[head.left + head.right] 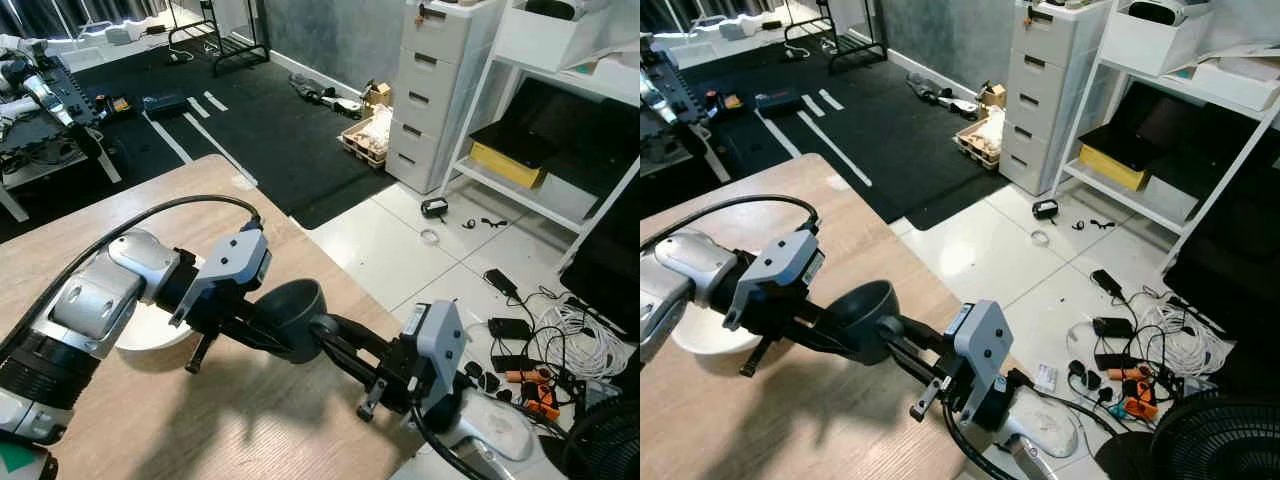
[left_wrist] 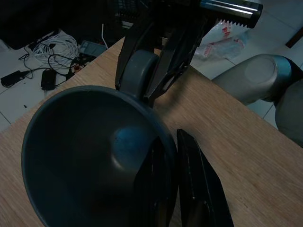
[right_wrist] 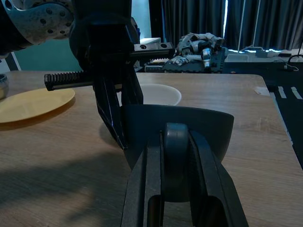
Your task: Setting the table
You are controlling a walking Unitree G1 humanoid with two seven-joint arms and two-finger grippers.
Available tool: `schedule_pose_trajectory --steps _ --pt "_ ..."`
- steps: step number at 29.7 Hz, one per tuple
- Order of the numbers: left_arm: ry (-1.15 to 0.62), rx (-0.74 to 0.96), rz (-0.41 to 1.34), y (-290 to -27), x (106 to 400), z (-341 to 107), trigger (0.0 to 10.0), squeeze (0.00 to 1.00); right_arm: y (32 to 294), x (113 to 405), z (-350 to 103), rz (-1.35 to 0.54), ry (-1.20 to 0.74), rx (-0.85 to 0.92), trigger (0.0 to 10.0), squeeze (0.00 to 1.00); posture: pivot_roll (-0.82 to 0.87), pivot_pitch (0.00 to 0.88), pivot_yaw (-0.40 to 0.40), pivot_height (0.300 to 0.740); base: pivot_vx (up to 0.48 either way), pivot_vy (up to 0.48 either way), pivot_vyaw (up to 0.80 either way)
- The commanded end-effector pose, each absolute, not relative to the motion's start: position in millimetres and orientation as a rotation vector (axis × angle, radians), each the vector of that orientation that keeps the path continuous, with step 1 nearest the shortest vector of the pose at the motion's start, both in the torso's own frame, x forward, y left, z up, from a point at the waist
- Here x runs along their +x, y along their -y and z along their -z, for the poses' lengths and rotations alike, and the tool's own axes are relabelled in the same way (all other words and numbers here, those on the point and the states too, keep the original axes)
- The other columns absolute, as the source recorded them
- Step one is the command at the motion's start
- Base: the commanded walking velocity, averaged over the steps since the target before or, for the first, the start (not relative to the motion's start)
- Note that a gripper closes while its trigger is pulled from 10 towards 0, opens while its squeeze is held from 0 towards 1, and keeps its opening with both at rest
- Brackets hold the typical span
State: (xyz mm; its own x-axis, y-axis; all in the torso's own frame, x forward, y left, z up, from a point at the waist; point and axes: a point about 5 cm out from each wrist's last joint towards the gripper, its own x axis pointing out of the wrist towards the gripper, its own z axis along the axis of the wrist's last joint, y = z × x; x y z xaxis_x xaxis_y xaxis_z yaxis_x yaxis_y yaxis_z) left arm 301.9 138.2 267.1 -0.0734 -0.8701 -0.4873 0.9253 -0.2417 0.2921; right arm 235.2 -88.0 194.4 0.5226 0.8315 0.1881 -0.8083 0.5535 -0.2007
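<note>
Nearest the camera, the right gripper (image 1: pixel 902 338) was seen at the near right corner of the wooden counter (image 1: pixel 200 430), its fingers (image 3: pixel 147 179) closed on the stubby handle of a dark grey cup (image 1: pixel 290 315). The cup was held between the two arms, above the counter's right edge. From the left, the left gripper (image 2: pixel 165 175) was clamped on the cup's rim, with one finger inside the wall and one outside. The cup was thus gripped by both at once, which was judged to be a hand-over.

To the left, behind the left arm, a white plate (image 1: pixel 150 335) lay on the counter, and farther left a yellow plate (image 3: pixel 33 101) could be made out.

For the step to be done well, only one grip should be released, and only once the other is firm; the cup should be kept level and no pull should be made against the opposing fingers. Since the cup hung near the counter's edge over tiled floor (image 1: pixel 400 240), it should be carried inward before being lowered, and set down clear of the white plate.
</note>
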Motion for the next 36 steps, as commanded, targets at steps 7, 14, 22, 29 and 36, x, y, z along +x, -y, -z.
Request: schedule_pose_trajectory --steps 7,14,22,29,36 --pt "0.149 0.822 1.826 -110 280 -285 10.0 0.0 66 230 -162 -1.108 0.074 -0.031 10.0 0.49 0.11 0.188 0.189 0.74 0.0 0.0 0.0" --pt "0.164 0.849 1.814 -111 280 -286 10.0 0.0 67 228 -162 -1.12 0.062 0.001 10.0 1.0 0.11 0.191 0.189 0.74 0.0 0.0 0.0" --pt "0.174 0.868 1.827 -110 277 -285 10.0 0.0 69 225 -157 -1.149 0.02 0.012 10.0 0.0 0.11 0.191 0.192 0.74 0.0 0.0 0.0" --pt "0.189 0.872 1.852 -109 271 -286 10.0 0.0 69 229 -153 -1.116 0.01 0.008 10.0 0.0 0.11 0.185 0.19 0.74 0.0 0.0 0.0" --pt "0.169 0.881 1.851 -114 270 -281 10.0 0.0 77 238 -152 -1.045 0.014 -0.014 10.0 0.0 0.11 0.178 0.191 0.74 0.0 0.0 0.0"
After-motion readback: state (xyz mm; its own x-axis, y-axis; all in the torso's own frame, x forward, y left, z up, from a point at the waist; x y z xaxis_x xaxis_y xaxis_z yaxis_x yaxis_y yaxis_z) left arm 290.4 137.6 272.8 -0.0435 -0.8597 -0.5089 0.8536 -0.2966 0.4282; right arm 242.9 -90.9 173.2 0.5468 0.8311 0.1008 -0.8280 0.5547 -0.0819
